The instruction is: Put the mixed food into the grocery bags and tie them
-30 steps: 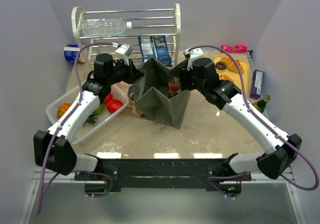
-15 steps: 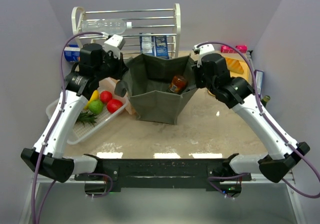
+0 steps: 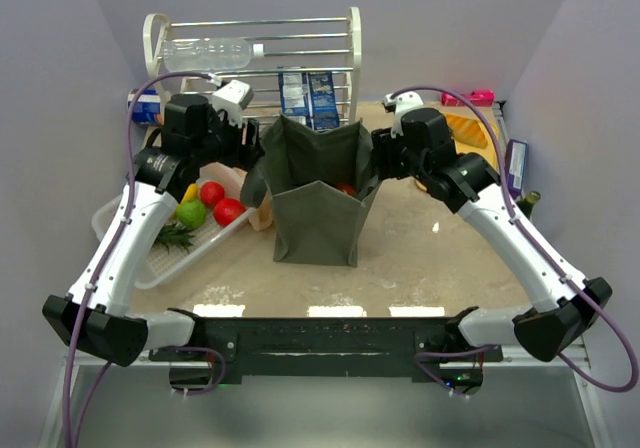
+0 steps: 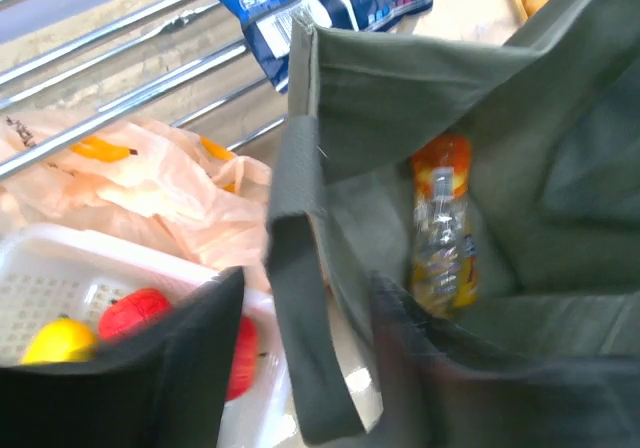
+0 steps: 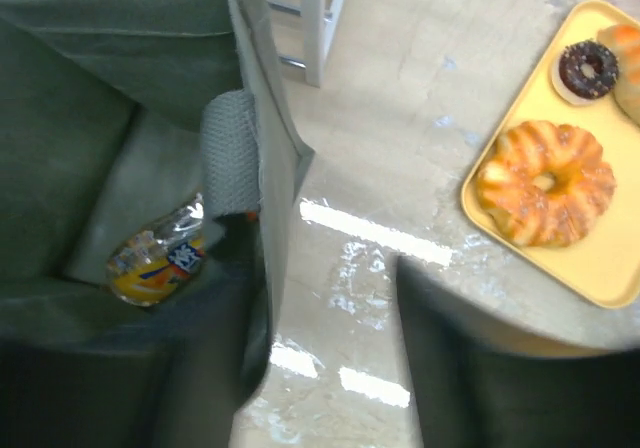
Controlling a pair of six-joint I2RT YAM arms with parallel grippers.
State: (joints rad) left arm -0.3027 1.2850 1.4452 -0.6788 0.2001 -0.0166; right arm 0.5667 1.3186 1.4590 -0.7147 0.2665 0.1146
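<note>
Squeezed the olive-green tote [image 3: 315, 213] taller and narrower than half a second back, and let go on both sides. At the left gripper [image 4: 305, 298]: jaws apart, handle strap [image 4: 290, 198] hanging loose between them, nothing pinched. Same at the right gripper [image 5: 325, 278]: spread wide astride the tote's wall, holding nothing. Down inside, below and between both grippers, just the orange-filled bottle [image 4: 442, 228] lying on the tote floor. Outboard of the left gripper, red fruit [image 3: 228, 211] and green fruit [image 3: 190, 213] waiting in the white tray [image 4: 90, 233], with the peach plastic bag [image 4: 150, 188] crumpled just beside the tote. Beyond both grippers, blue snack packets [image 3: 310, 96] against the white rack [image 3: 155, 43]. Looks like mouth-shaping before loading: better to back off straight without snagging the strap, leaving the mouth wide and standing unaided. Glossy beige tabletop [image 3: 430, 258] underneath, likely slippery for fabric; pale grey walls close on three sides.
</note>
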